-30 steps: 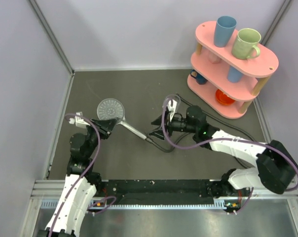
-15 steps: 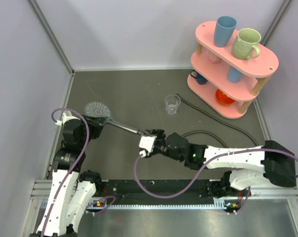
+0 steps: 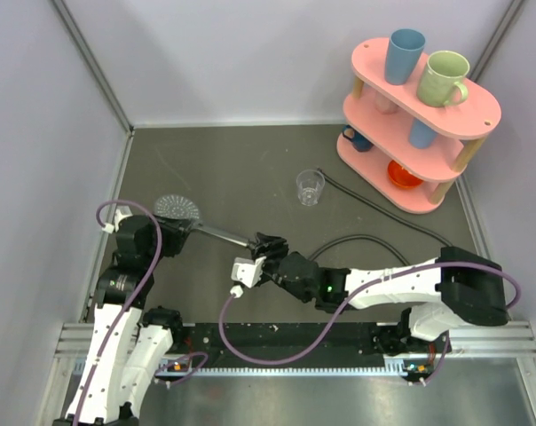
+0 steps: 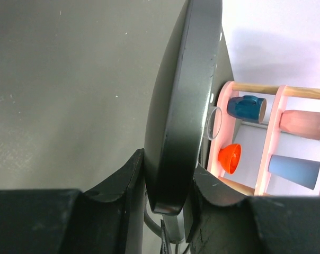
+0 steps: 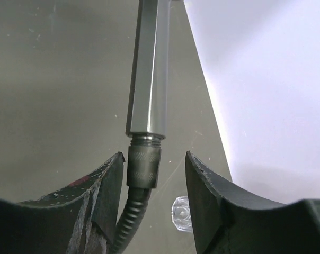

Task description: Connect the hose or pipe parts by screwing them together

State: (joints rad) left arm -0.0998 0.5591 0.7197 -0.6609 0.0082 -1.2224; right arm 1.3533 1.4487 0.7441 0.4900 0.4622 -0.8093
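Note:
My left gripper (image 3: 168,231) is shut on the rim of the grey hand shower's disc (image 3: 177,209), which stands on edge between its fingers (image 4: 125,182) in the left wrist view, as a dark curved rim (image 4: 184,95). The straight handle (image 3: 222,234) runs right to my right gripper (image 3: 264,245). In the right wrist view the hose's knurled nut (image 5: 144,166) sits on the thread at the end of the handle (image 5: 149,69). My right gripper (image 5: 154,174) is open around that nut, the left finger close to it, the right one apart. The dark hose (image 3: 366,238) loops away right.
A clear glass cup (image 3: 311,186) stands behind the handle, also low in the right wrist view as the cup (image 5: 181,211). A pink three-tier rack (image 3: 445,173) with mugs and cups fills the back right corner. Walls close in left and back.
My right arm has turned its gripper at the handle's hose end, jaws now around the nut. My left gripper tipped the shower disc on edge and shifted it left.

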